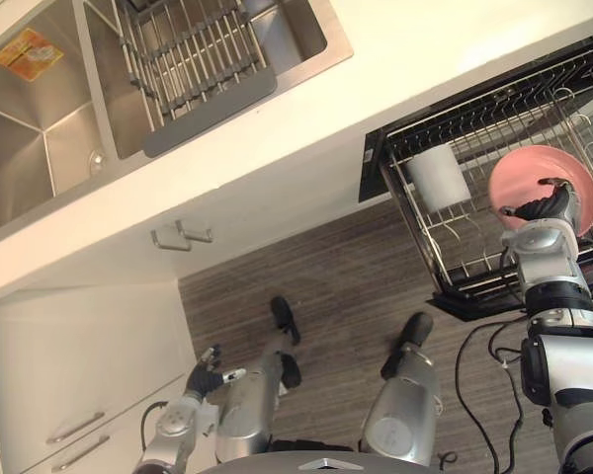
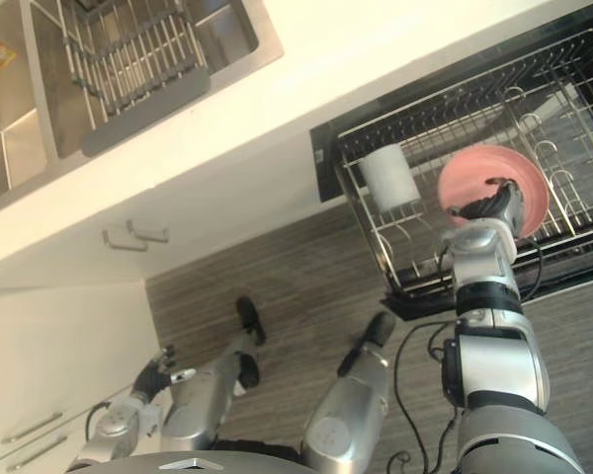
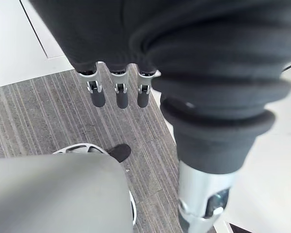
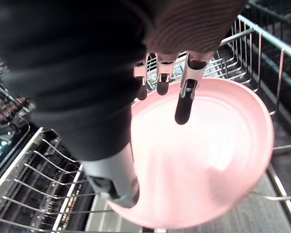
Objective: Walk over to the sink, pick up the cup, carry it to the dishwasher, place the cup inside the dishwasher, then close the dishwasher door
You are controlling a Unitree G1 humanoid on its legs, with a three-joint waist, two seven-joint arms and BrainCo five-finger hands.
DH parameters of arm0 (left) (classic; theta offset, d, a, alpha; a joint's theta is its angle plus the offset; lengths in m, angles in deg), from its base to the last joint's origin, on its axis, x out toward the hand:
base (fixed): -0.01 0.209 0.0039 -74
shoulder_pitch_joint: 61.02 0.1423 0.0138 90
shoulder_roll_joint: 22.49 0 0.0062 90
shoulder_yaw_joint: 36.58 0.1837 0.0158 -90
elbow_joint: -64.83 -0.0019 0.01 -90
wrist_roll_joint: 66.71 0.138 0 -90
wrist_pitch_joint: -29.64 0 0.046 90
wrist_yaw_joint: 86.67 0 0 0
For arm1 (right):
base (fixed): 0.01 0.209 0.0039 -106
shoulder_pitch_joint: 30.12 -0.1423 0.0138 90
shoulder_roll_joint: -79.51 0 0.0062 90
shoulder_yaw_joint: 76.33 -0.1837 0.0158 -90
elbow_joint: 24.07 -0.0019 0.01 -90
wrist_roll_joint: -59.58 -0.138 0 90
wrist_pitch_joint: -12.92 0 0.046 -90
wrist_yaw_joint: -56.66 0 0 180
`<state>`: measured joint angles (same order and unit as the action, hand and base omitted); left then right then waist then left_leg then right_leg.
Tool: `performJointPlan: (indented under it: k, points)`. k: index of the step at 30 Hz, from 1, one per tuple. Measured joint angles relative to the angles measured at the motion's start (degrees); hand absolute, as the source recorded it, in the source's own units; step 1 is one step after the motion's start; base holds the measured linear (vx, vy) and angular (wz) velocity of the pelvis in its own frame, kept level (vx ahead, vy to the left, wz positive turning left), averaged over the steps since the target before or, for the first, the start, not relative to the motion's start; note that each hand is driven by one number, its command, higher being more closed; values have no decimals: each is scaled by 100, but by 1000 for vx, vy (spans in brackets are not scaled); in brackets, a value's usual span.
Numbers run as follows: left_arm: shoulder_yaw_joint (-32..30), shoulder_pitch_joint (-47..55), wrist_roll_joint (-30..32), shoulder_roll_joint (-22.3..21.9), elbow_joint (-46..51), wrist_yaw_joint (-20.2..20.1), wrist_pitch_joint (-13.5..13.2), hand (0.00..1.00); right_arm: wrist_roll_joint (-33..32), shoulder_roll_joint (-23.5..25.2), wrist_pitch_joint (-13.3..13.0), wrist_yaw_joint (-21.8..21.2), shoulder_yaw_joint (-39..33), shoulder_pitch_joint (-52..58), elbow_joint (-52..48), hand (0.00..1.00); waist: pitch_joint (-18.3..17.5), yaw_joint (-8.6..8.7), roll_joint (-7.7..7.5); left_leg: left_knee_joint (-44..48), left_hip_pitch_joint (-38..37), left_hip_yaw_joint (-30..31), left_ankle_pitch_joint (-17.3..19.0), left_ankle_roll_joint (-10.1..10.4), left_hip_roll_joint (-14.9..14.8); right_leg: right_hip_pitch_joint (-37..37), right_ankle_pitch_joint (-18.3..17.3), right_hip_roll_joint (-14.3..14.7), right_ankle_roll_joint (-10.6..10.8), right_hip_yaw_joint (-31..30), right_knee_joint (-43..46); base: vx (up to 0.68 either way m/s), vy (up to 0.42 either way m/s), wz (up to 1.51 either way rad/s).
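Pink bowl [image 1: 534, 166] under my open right hand [image 1: 549, 207], no cup in it. Bowl is roughly flat at the dishwasher rack [image 1: 494, 237], in its right half. Hand: fingers [image 4: 183, 104] lie on the bowl's inner face, thumb over the rim, so it is not pinched. Cannot tell if the bowl touches the rack wires.

White cup [image 1: 438, 178] sits inside the rack, left of the bowl, near the rack's left rail, apart from my hand. Rack is pulled out over the grey wood floor [image 1: 316, 267], below the white countertop [image 1: 405, 59].

Sink [image 1: 40, 128] is well left of the rack, a wire basket [image 1: 193, 54] in it.

My left hand [image 1: 206, 378] hangs far left of the rack by the white drawers [image 1: 69, 395], fingers relaxed and straight, holding nothing.
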<state>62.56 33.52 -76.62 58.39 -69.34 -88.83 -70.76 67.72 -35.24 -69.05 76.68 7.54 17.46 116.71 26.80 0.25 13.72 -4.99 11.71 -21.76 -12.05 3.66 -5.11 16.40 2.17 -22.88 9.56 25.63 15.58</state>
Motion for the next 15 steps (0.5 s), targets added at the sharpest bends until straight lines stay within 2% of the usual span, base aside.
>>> performJointPlan:
  k: [5, 8, 10, 11, 13, 14, 15]
  points:
    - [-25, 1, 6, -10, 33, 5, -15, 0, -847, 254, -428, -200, -388, 493, -1190, 0, 3, 41, -5, -2, -189, -13, 13, 17, -45, -199, 5, 41, -1, 1, -53, 0, -9, -3]
    - [-84, 7, 66, -17, 18, 10, -5, 0, -1621, 625, -660, -617, -682, 857, -1852, 0, -25, 80, -47, -4, -331, -30, 54, 67, -110, -394, 48, 138, -13, 15, -219, -6, -20, -9]
    - [-268, 24, 162, -26, -27, 19, 16, 0, -2204, 946, -722, -1013, -787, 1174, -2292, 0, -111, 96, -165, -5, -380, -72, 96, 121, -180, -492, 118, 259, -57, 11, -425, 14, -22, -16]
    - [-401, 35, 253, -25, -70, 59, 53, 0, -2558, 1149, -755, -1265, -813, 1393, -2492, 0, -205, 120, -294, -5, -411, -95, 122, 156, -226, -576, 175, 334, -70, 21, -568, 44, -20, -13]
    - [-507, 36, 352, -25, -134, 76, 72, 0, -2779, 1326, -803, -1454, -894, 1588, -2658, 0, -298, 137, -446, -5, -491, -132, 128, 155, -263, -684, 244, 400, -34, 17, -702, 59, -15, -13]
    - [-585, 35, 421, -27, -185, 110, 150, 0, -3068, 1483, -931, -1595, -1042, 1755, -2837, 0, -415, 147, -574, -5, -552, -174, 146, 175, -293, -787, 290, 458, -35, 15, -829, 65, -12, -12]
    - [-619, 35, 459, -28, -190, 127, 184, 0, -3143, 1531, -979, -1609, -1095, 1800, -2907, 0, -438, 161, -624, -5, -599, -178, 157, 176, -307, -853, 303, 484, -37, 17, -881, 65, -9, -10]
